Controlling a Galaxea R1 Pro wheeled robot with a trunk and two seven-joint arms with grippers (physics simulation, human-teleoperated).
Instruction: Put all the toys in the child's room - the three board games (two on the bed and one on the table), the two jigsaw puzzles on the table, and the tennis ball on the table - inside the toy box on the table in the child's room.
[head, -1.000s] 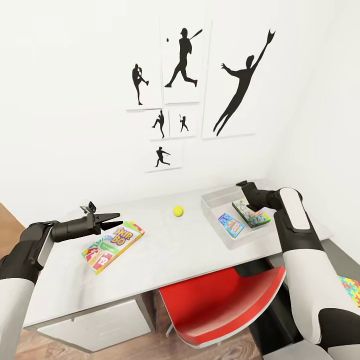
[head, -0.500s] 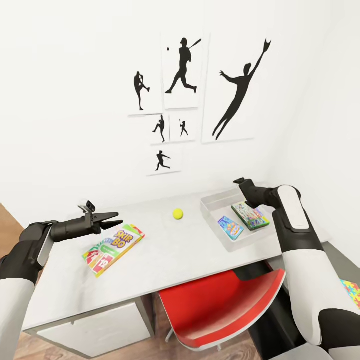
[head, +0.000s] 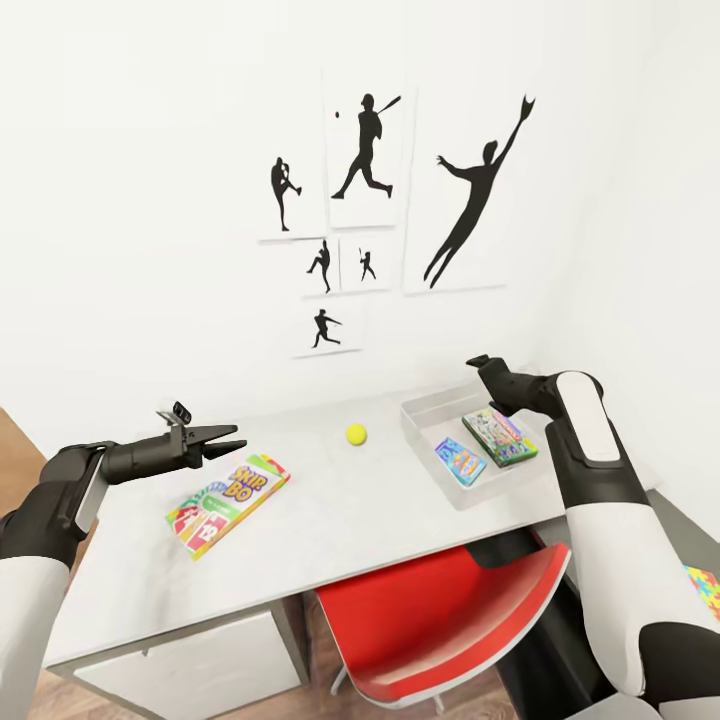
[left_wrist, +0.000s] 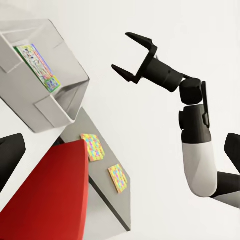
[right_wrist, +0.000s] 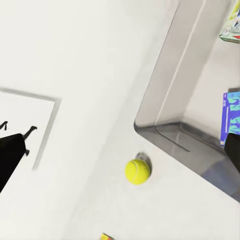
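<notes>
The SKIP-BO board game (head: 228, 490) lies flat on the table (head: 330, 510), just below and in front of my left gripper (head: 226, 439), which hovers open and empty. The tennis ball (head: 356, 434) (right_wrist: 137, 171) rests mid-table, left of the toy box (head: 424, 424) (left_wrist: 60, 107). Inside the toy box lie the blue board game (head: 460, 461) and the white-and-green one (head: 500, 436) (left_wrist: 39, 65). My right gripper (head: 480, 362) (left_wrist: 134, 55) hangs open above the box's far edge, holding nothing. Two jigsaw puzzles (left_wrist: 92, 146) (left_wrist: 118, 177) lie on a lower grey surface beyond the box; one puzzle (head: 706, 586) shows at the right edge.
A red chair (head: 440, 610) is tucked under the table's front edge, between my arms. White walls close the table in at the back and right, with black silhouette posters (head: 365, 150) on the back one. A drawer unit (head: 190, 660) sits under the table's left end.
The head view has tilted, shifting the whole picture down a little. My right gripper has risen off the white-and-green game in the toy box. The left arm has barely moved.
</notes>
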